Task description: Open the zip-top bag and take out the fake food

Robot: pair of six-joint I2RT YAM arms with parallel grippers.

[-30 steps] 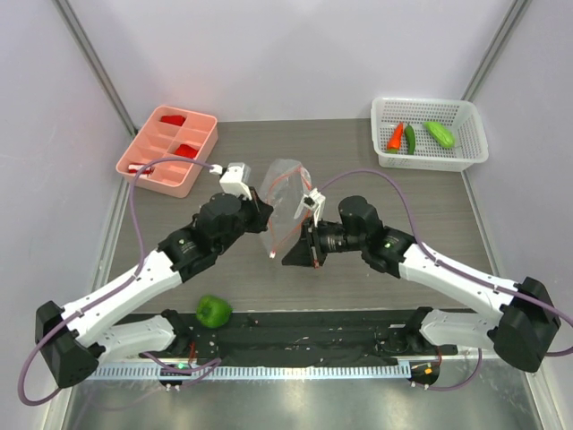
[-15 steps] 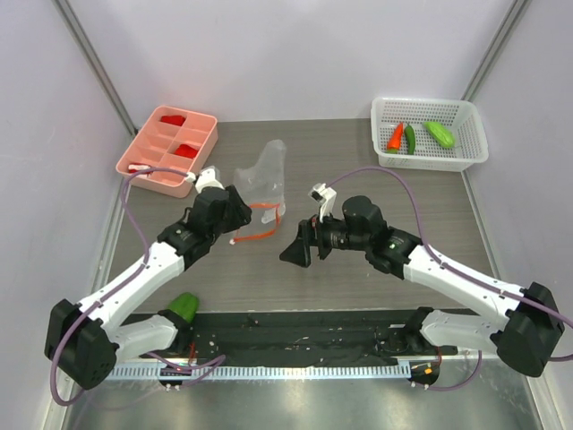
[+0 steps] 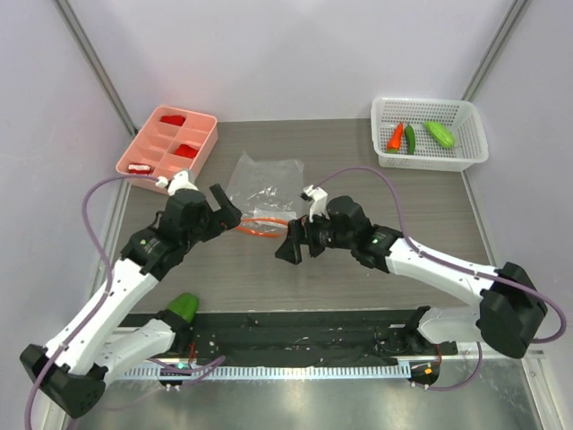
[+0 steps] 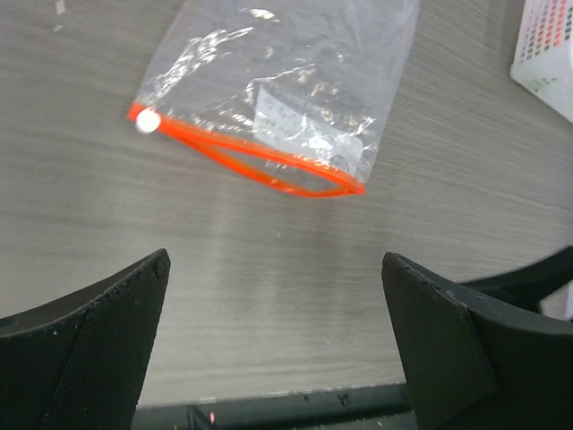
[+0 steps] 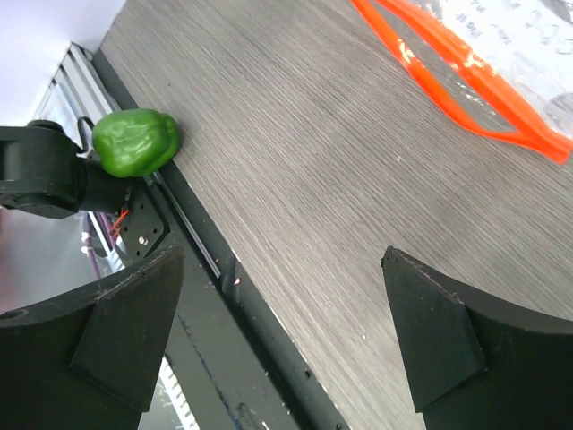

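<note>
Released since a second ago, the bag (image 3: 264,184) no longer hangs upright between the two grippers but lies flat on the table (image 3: 340,143), near its middle. The left gripper has moved off to the left; the right has stayed about where it was. The pepper (image 3: 185,306) has shifted a little to the left along that edge.

Left gripper (image 3: 226,206): jaws spread wide, holding nothing, just beside the bag's left corner. In the left wrist view the fingers frame bare tabletop, apart from the bag (image 4: 295,81).

Right gripper (image 3: 288,242): jaws likewise wide and empty, just in front of the zip strip (image 3: 264,226).

The zip strip faces the arms and gapes as a narrow orange loop (image 4: 251,157); a white slider sits at its left end. No food shows inside the clear plastic.

The pepper rests at the table's near edge beside the left arm's base, also seen in the right wrist view (image 5: 134,141).

Far right, a white basket (image 3: 470,157) holds the carrot piece (image 3: 395,136), the chili (image 3: 410,137) and the oblong piece (image 3: 439,133) side by side.

Far left, a pink tray (image 3: 143,175) holds red blocks (image 3: 185,150).
</note>
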